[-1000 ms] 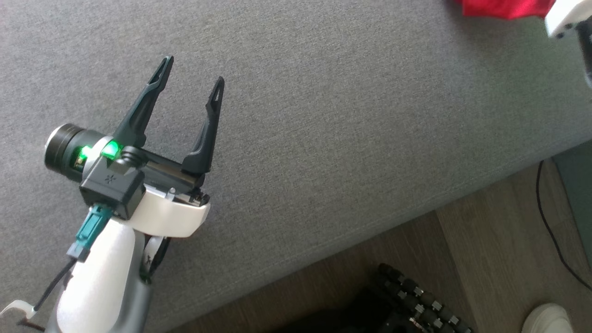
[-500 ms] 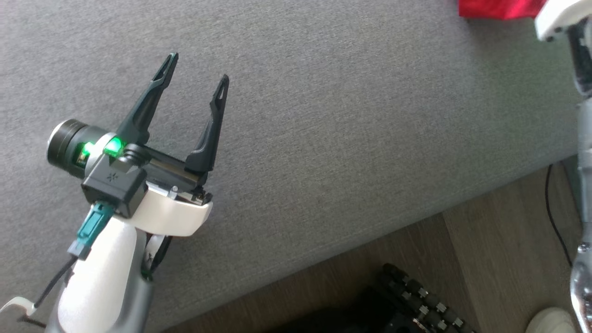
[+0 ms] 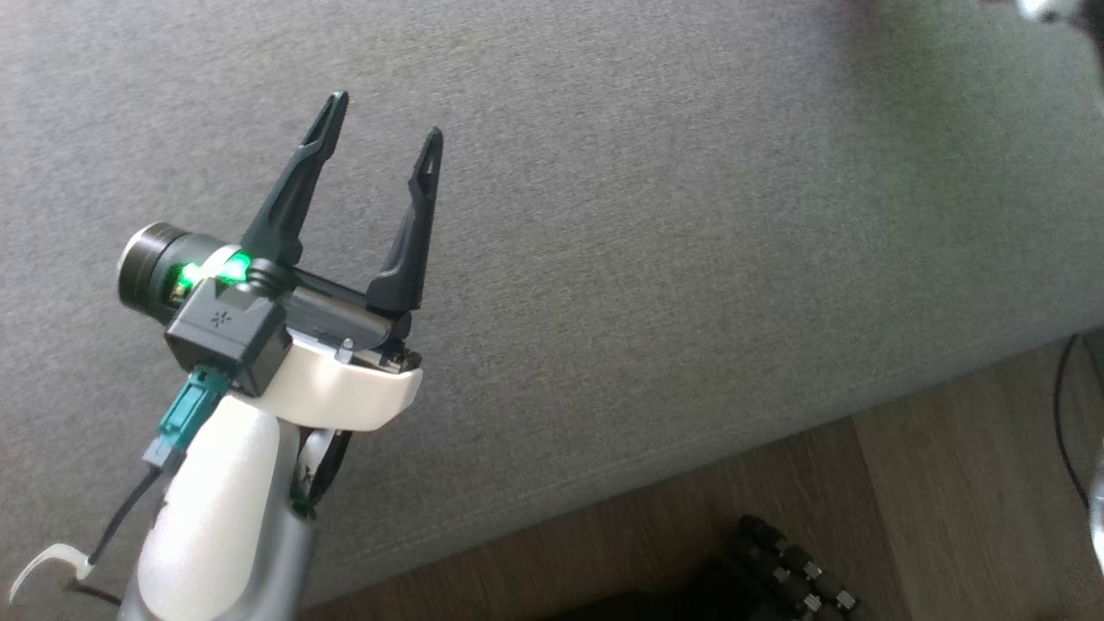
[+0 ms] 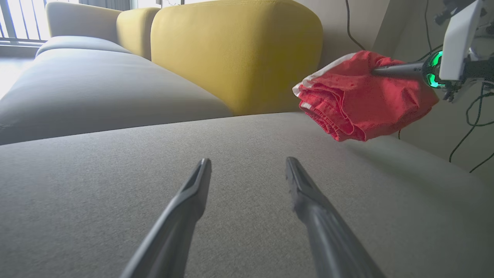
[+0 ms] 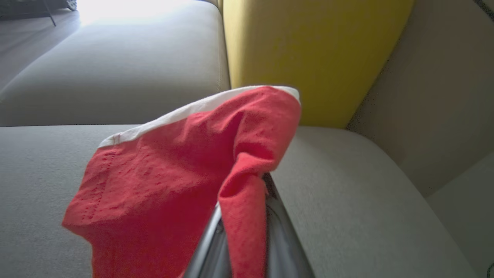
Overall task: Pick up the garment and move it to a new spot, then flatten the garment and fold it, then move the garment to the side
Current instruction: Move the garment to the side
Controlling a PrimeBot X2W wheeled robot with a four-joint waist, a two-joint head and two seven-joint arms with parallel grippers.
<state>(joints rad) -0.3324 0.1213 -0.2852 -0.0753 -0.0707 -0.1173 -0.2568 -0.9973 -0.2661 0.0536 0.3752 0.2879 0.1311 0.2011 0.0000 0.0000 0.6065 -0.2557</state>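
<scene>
Mostly the camera has shifted since a second ago: the sofa seat (image 3: 690, 259) and its front edge have slid right in the head view together with the left gripper (image 3: 384, 119), so that gripper itself may hardly have moved.

It hovers just over the bare grey seat near the front edge, fingers spread wide and holding nothing.

Further right, toward the yellow back cushion (image 4: 235, 54), the garment (image 4: 362, 100) hangs in the air, clear of the seat. It is red cloth with a white band, bunched, with several layered edges on its left side. The right gripper (image 4: 380, 70) is clenched on its upper part, and the cloth drapes over both fingers in the right wrist view.

So a pick-up is done and a carry looks under way, with nothing set down yet. The layered edges might mean some folding, but I cannot tell whether this is the first carry or the last one to the side. If it is the first, placing, flattening, folding and moving aside all remain, and the free left gripper seems ready to help spread it.
</scene>
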